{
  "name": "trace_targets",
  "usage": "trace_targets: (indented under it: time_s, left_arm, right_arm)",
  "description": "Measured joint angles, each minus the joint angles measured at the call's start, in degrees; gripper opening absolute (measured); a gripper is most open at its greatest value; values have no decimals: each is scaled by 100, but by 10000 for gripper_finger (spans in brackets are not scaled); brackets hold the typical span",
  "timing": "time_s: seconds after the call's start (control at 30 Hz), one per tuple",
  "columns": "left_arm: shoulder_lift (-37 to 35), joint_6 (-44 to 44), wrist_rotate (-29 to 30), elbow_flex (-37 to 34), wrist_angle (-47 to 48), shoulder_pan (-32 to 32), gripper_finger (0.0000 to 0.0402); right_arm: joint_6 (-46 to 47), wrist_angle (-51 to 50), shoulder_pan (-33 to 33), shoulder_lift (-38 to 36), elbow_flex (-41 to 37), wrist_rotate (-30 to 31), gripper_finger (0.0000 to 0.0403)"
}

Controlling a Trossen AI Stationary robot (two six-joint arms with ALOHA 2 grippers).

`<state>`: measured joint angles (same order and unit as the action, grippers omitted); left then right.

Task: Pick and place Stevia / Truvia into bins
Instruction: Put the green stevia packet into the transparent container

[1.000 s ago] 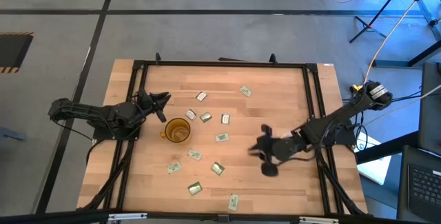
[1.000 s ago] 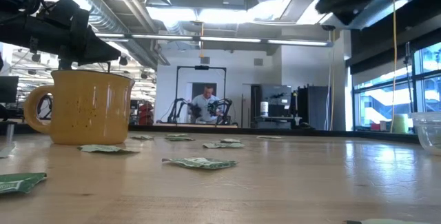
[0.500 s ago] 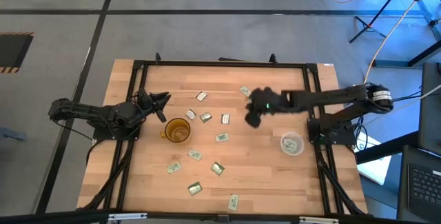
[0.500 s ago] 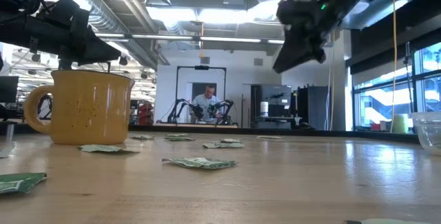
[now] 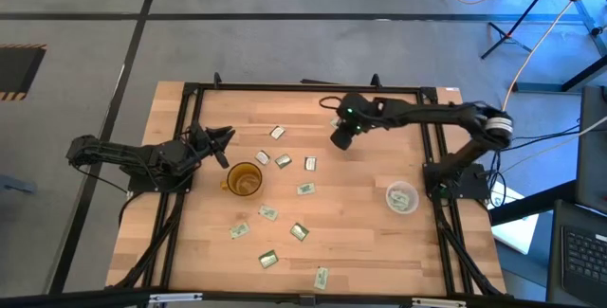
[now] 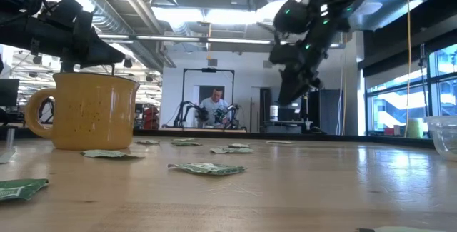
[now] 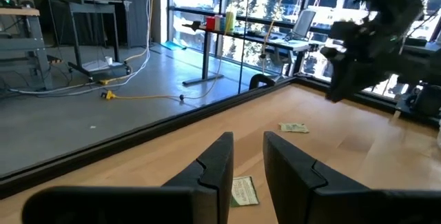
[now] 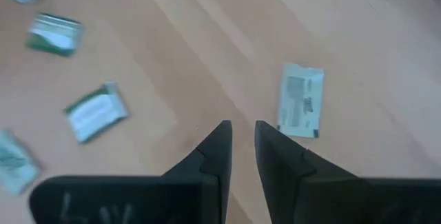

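Several green-and-white sachets [image 5: 304, 189] lie flat and scattered over the wooden table. The amber mug [image 5: 244, 179] stands left of centre, the clear cup [image 5: 401, 197] near the right edge with something pale inside. My right gripper [image 5: 340, 140] hovers slightly open above the table near the far edge, beside a sachet [image 8: 301, 101] that lies just past its fingertips [image 8: 241, 138]. In the low view it hangs well above the tabletop [image 6: 289, 93]. My left gripper [image 5: 226, 147] waits slightly open beside the mug's far left, with a sachet [image 7: 242, 191] below its fingers.
A black frame [image 5: 303, 88] runs round the table's edges. A sachet lies between the mug and the clear cup [image 6: 446, 135]. More sachets [image 5: 267, 260] sit toward the near edge. A person shows far off in the room behind the table.
My right gripper has swung from beside the clear cup at the table's near right toward the far edge and slightly left, ending above a sachet there. The clear cup, earlier covered by the arm, now shows. My left arm has kept still.
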<state>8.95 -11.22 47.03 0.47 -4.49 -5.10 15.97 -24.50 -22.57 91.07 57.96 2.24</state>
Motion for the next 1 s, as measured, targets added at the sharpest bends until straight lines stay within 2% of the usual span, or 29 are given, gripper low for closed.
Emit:
trace_targets:
  time_s: [0.27,0.43,1.0]
  left_arm:
    - [-1,2,0,0,0,2,75]
    - [-1,2,0,0,1,0,75]
    - [-2,2,-13,0,48,0,75]
  right_arm:
    - [-460,-1100,-376,1271,1113,23,69]
    - [-756,-1450,-545,1812,1455,26,69]
    - [-750,-1400,-764,2234,1510,67,69]
